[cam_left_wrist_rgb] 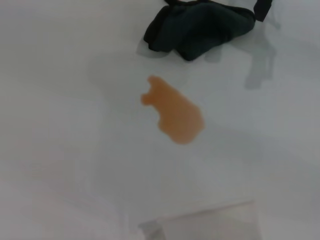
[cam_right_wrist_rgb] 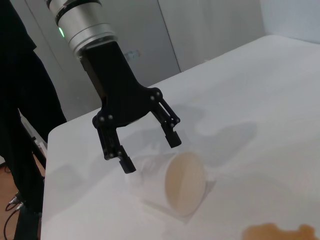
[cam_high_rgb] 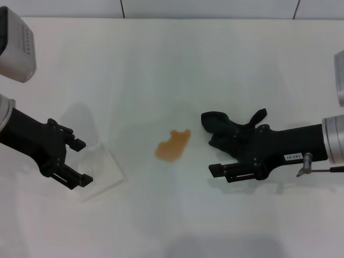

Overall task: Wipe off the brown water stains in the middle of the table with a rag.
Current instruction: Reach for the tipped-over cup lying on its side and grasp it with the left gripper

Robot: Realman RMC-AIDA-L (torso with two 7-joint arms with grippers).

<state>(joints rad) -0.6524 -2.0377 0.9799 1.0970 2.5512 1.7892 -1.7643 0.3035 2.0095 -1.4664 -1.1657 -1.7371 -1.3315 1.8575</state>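
Observation:
The brown water stains form one orange-brown blotch in the middle of the white table, also seen in the left wrist view. Just right of the blotch lies the black rag, bunched up; it also shows in the left wrist view. My right gripper is open; its far finger is at or under the rag and its near finger is bare. My left gripper stands open at the table's left, also seen in the right wrist view.
A white cup with a tan inside lies on its side right by the left gripper's fingertips, its mouth facing the stain. The table's far edge meets a grey wall.

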